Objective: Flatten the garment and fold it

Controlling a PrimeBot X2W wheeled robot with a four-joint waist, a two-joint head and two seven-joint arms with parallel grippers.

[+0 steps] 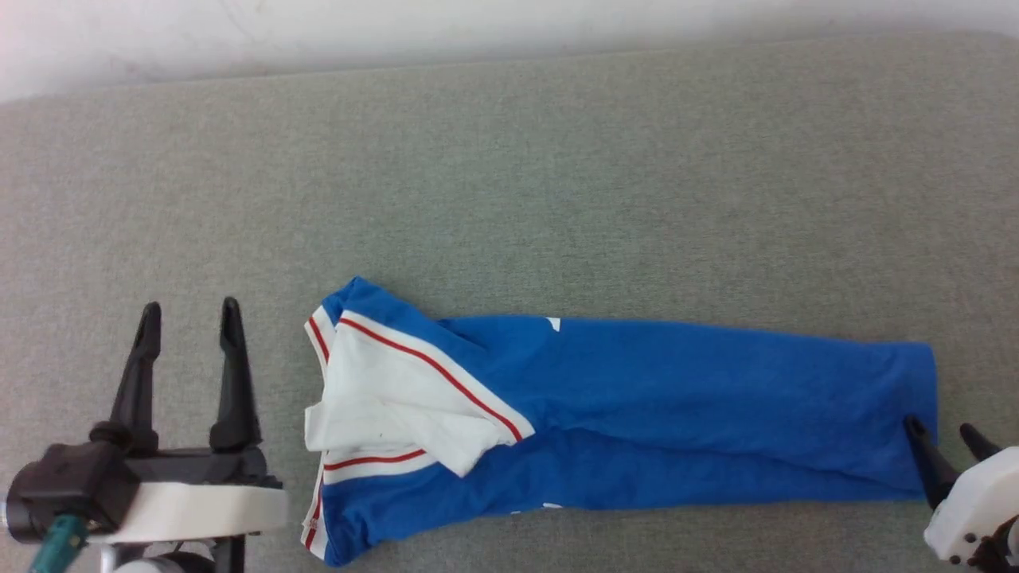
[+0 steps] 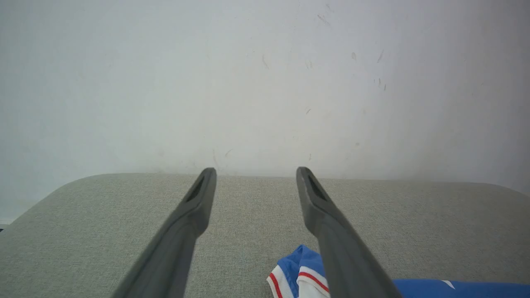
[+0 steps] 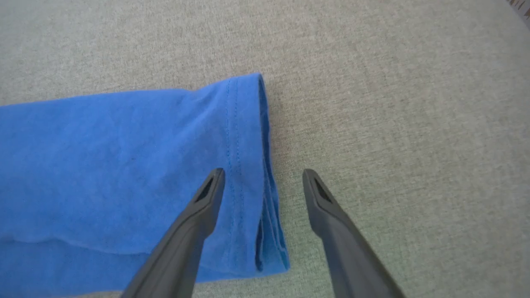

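We find the blue jersey (image 1: 677,414) lying across the lower middle of the head view, from left of centre out to the lower right. It forms a long narrow band on the grey fabric surface (image 1: 557,159). Its neck end is at the left, where a white sleeve (image 1: 382,414) with red-striped trim lies doubled over the blue body. The stitched hem (image 3: 238,136) is at the right. Scraps of white print peek out at the band's upper and lower edges. From this we judge that the sides are already turned in lengthwise and the crosswise fold is not yet made.

The right gripper (image 1: 939,427) sits at the hem's lower corner in the lower right of the frame, its jaws spread wide and holding nothing. In the right wrist view one finger is over the blue cloth and the other over bare surface, with the layered hem edge between them. That looks to us like a placement for taking that corner. We cannot tell whether the tips touch the cloth.

The left gripper (image 1: 190,306) stands at the lower left, just beside the neck end but clear of it. Its jaws are equally wide and empty, and its fingers point towards the white wall (image 2: 248,82). We think it is idle there, not set to take the collar end.
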